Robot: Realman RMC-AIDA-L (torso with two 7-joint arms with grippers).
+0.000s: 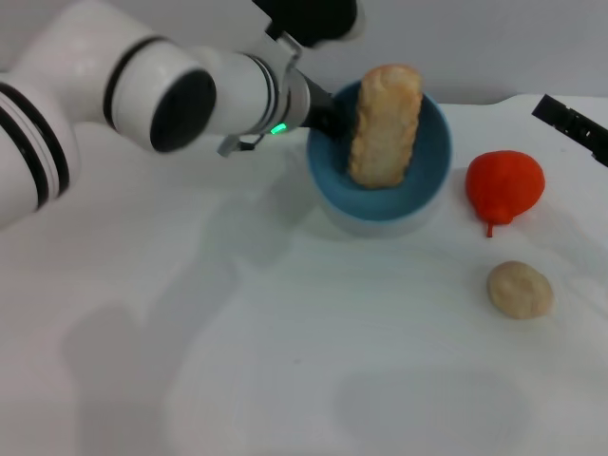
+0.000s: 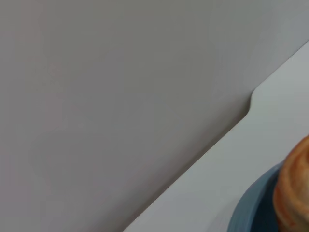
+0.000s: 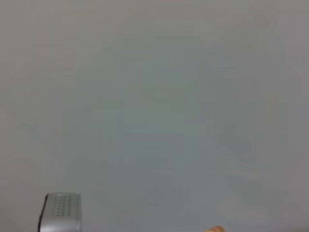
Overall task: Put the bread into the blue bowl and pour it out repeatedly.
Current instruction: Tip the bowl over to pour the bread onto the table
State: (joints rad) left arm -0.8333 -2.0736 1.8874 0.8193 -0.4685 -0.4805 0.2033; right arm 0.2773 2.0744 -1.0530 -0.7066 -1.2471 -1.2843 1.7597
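Note:
The blue bowl (image 1: 429,163) hangs tipped just above the white table, its mouth turned toward me. Inside it the bread (image 1: 385,123) stands on end, its top leaning on the far rim. My left gripper (image 1: 321,112) is shut on the bowl's left rim, with the white left arm reaching in from the left. The left wrist view catches only an edge of the bowl (image 2: 248,212) and of the bread (image 2: 294,193). My right gripper (image 1: 573,123) stays parked at the far right edge, away from the bowl.
A red toy fruit (image 1: 503,185) lies right of the bowl, and a small round beige bun (image 1: 520,289) lies nearer me below it. The table's back edge (image 2: 251,104) runs behind the bowl. One silver fingertip (image 3: 60,212) shows against the bare wall.

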